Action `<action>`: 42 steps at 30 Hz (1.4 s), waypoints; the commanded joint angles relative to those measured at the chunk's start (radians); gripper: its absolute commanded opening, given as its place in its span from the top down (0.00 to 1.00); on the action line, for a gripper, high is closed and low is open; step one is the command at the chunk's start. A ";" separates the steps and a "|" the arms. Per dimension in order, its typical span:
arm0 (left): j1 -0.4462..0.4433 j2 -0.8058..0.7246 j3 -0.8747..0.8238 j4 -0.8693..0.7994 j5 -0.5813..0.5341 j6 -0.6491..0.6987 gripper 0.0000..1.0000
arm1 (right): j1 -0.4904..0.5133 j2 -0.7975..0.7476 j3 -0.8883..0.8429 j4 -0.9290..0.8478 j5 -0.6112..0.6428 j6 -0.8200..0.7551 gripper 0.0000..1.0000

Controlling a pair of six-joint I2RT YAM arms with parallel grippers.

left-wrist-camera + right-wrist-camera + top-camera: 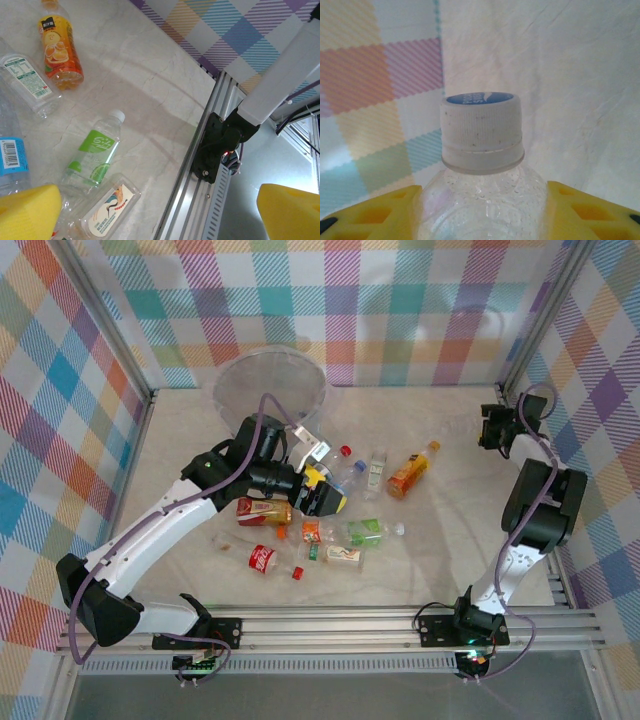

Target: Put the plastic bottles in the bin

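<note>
Several plastic bottles lie on the table in front of the bin: an orange juice bottle, a green-labelled one, a red-labelled one. My left gripper hovers open over this pile, its yellow pads wide apart with nothing between them. Below it lie the green-labelled bottle and a flat white-labelled bottle. My right gripper is at the far right corner. Its pads press both shoulders of a clear bottle with a white cap.
Checked fabric walls close in the table on three sides. An aluminium rail runs along the near edge, with the right arm's base bolted to it. A loose red cap lies near the red-labelled bottle.
</note>
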 commanded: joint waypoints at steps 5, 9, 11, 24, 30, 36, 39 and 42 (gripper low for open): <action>-0.012 0.027 0.012 -0.005 0.003 -0.013 0.00 | 0.043 -0.238 -0.155 0.040 -0.107 -0.219 0.44; -0.011 0.034 0.019 -0.002 0.000 -0.031 0.00 | 0.104 -0.377 -0.230 -0.007 -0.104 -0.351 0.44; -0.011 0.037 0.015 0.012 0.002 -0.046 0.00 | 0.146 -0.444 -0.255 -0.028 -0.105 -0.413 0.44; -0.022 0.038 -0.144 0.388 0.018 -0.309 0.01 | 0.446 -0.819 -0.366 -0.166 -0.107 -0.672 0.44; -0.064 0.054 -0.178 0.548 0.023 -0.356 0.02 | 0.570 -0.919 -0.379 -0.175 -0.128 -0.686 0.43; -0.121 0.102 -0.160 0.612 0.035 -0.359 0.03 | 0.668 -0.953 -0.393 -0.157 -0.131 -0.671 0.42; -0.144 0.125 -0.142 0.611 0.026 -0.353 0.03 | 0.706 -0.969 -0.405 -0.142 -0.122 -0.662 0.42; -0.160 0.147 -0.130 0.614 0.015 -0.357 0.05 | 0.730 -0.979 -0.412 -0.135 -0.112 -0.656 0.42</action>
